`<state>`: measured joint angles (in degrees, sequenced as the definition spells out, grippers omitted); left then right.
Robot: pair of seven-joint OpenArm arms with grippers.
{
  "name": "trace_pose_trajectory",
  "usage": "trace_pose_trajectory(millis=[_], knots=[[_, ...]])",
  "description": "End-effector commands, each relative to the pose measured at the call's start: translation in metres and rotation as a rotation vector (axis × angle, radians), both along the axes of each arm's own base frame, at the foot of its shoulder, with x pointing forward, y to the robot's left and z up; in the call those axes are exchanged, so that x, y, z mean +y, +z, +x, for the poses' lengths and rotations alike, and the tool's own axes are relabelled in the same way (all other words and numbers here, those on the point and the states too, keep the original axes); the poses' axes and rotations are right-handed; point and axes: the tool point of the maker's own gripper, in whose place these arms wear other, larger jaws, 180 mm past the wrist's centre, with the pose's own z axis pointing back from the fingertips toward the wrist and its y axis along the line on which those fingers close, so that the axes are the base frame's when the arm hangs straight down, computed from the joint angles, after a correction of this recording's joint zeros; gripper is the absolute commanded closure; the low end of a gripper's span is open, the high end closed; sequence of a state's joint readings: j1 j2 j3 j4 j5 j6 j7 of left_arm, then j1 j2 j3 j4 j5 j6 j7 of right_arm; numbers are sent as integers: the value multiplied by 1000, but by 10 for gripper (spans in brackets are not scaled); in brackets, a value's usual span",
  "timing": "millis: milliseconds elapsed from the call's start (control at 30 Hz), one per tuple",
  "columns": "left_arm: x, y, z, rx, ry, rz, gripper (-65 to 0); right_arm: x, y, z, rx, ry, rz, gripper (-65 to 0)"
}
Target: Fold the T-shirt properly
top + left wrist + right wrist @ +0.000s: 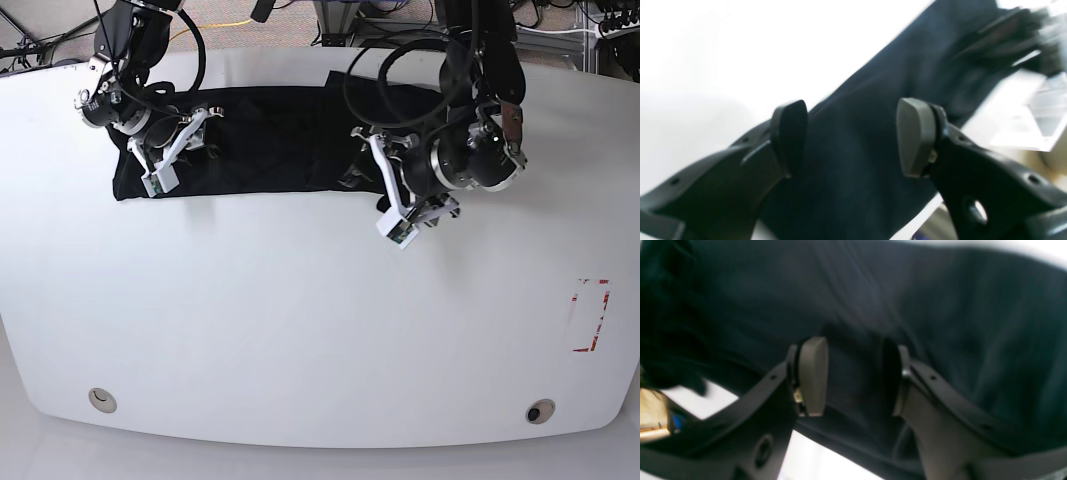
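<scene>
T-shirt (250, 140): long folded band along counter's (300, 330) far side, near half bare.
Left pincer (851, 136): spread, released, above shirt.
Right pincer (853, 376): parted; grasp unclear.

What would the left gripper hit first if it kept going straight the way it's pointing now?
Most likely the black T-shirt. In the left wrist view the left gripper stands open, with only dark cloth between and beyond its fingers. How far off the cloth lies is hard to judge, since the picture is blurred.
</scene>
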<state>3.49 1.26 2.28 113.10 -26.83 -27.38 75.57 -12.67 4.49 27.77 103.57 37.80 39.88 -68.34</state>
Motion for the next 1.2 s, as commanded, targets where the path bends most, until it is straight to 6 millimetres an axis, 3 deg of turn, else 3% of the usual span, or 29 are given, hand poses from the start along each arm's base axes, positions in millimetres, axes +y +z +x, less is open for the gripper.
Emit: trace_pose_trajectory(millis=[0, 167, 233, 367, 433, 567, 767, 967, 1033, 1167], knots=[[25, -11, -13, 25, 24, 36, -390, 6, 29, 13, -102, 13, 65, -270], [52, -26, -28, 42, 45, 79, -390, -13, 44, 18, -142, -53, 113, -298], [58, -34, -39, 46, 28, 87, -390, -31, 44, 13, -135, -106, 98, -365], [62, -41, -40, 31, 15, 75, -390, -71, 48, 14, -142, -222, 66, -506], [64, -46, -45, 43, 18, 70, -390, -99, 46, 13, -123, -274, 40, -566], [63, -54, -52, 69, 25, 64, -390, -157, 28, 0, -51, -410, 53, -575], [65, -63, -54, 100, 33, 61, -390, -200, 2, -9, 55, -495, 118, -575], [56, -63, -54, 106, 40, 31, -390, -195, -11, -23, 109, -490, 127, -575], [56, -63, -53, 108, 50, 25, -390, -169, -22, -22, 132, -451, 161, -575], [63, -62, -50, 101, 73, 27, -390, -130, -24, -18, 123, -375, 170, -575]])
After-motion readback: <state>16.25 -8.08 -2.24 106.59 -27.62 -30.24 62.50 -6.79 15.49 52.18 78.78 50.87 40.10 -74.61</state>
